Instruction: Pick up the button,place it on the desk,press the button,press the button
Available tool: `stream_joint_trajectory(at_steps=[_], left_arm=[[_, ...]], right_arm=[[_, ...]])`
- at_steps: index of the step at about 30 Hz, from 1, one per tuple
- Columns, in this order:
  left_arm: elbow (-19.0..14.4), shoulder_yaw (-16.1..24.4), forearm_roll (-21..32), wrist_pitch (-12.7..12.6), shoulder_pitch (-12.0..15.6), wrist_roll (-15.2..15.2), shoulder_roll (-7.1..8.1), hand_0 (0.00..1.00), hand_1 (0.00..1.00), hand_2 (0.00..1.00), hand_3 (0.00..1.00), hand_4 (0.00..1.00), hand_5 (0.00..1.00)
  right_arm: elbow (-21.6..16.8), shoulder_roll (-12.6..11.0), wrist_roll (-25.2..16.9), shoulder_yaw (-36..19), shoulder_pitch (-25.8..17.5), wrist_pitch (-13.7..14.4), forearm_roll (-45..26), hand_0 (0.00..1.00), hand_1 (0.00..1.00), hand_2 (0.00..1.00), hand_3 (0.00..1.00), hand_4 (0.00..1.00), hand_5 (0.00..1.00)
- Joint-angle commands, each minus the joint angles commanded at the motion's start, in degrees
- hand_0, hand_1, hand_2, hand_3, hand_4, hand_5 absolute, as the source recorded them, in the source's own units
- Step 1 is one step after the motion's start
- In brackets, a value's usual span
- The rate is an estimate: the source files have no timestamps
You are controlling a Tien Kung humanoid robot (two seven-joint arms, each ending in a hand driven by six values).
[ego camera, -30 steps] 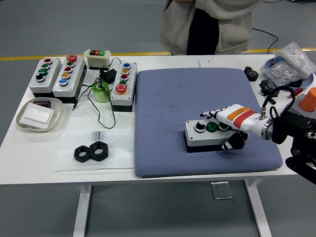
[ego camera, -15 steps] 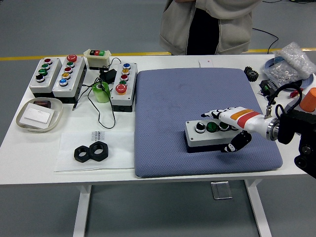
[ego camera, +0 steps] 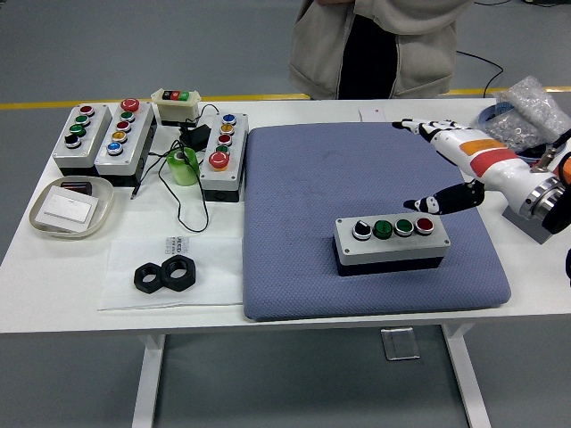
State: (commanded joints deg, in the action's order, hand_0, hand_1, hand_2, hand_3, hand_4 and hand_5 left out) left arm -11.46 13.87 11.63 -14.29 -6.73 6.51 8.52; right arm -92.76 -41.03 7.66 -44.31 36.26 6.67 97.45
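A grey button box with black, green, green and red buttons lies on the blue pad, right of its middle. My right hand is raised above and behind the box's right end. Its fingers are spread and hold nothing, and the thumb points left, nearly level. The hand does not touch the box. My left arm is out of view.
Three more button boxes and a small switch box stand at the back left. A green tape roll, a white tray and two black nuts lie on the left. Bags and parts lie at the back right. A person stands behind the table.
My right hand has let go of the button box and lifted up and back to the right, opening its fingers. The box stays on the pad.
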Motion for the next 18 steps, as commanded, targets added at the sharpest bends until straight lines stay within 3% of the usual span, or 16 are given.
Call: stream_joint_trajectory(at_steps=[4, 5, 18], left_arm=[[0.0, -0.1, 0.12, 0.01, -0.04, 0.04, 0.01, 0.733, 0.828, 0.878, 0.832, 0.636, 0.998], [0.0, -0.16, 0.21, 0.03, -0.05, 0.06, 0.03, 0.731, 0.827, 0.879, 0.832, 0.637, 0.998], [-0.01, -0.16, 0.16, 0.04, -0.02, 0.07, -0.02, 0.728, 0.827, 0.878, 0.831, 0.638, 0.998]], right_arm=[[-0.97, -1.47, 2.47, -0.59, -1.63, 0.03, 1.75, 0.527, 0.418, 0.471, 0.953, 0.704, 0.076], [-1.22, -2.07, 2.93, -0.79, -2.38, -0.91, 1.49, 0.293, 0.122, 0.264, 0.847, 0.503, 0.002], [-2.21, -4.29, 2.4, -1.5, -7.97, -8.03, 3.5, 0.29, 0.079, 0.212, 0.796, 0.474, 0.002]])
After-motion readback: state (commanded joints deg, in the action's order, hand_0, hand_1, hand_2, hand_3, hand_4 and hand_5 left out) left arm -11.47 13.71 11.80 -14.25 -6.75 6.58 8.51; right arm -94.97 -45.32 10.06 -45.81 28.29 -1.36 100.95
